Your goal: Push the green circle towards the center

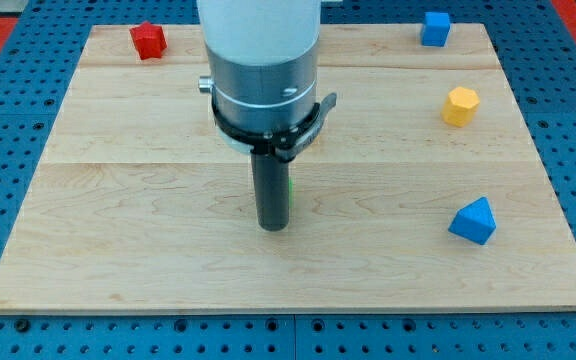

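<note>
My tip [273, 226] rests on the wooden board [118, 250], a little below the board's middle. The green circle [290, 189] is almost wholly hidden behind the rod. Only a thin green sliver shows at the rod's right edge, just above the tip. The block seems to sit right behind the rod, towards the view's top, but I cannot tell whether they touch. The arm's wide grey body covers the board's upper middle.
A red block [148, 40] sits at the top left, a blue cube [434, 28] at the top right, a yellow hexagon [460, 105] at the right and a blue wedge-shaped block [473, 220] at the lower right. The arm hides the blocks near the middle.
</note>
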You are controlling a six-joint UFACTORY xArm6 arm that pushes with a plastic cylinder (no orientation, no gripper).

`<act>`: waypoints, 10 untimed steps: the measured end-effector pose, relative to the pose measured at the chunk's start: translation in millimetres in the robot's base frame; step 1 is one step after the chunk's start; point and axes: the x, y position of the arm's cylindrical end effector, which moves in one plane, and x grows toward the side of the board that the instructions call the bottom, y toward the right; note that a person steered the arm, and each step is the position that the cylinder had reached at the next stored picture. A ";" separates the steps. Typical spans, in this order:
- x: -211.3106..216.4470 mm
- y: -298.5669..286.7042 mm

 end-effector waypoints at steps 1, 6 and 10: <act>-33.1 -37.1; -82.0 -10.4; -117.6 -41.3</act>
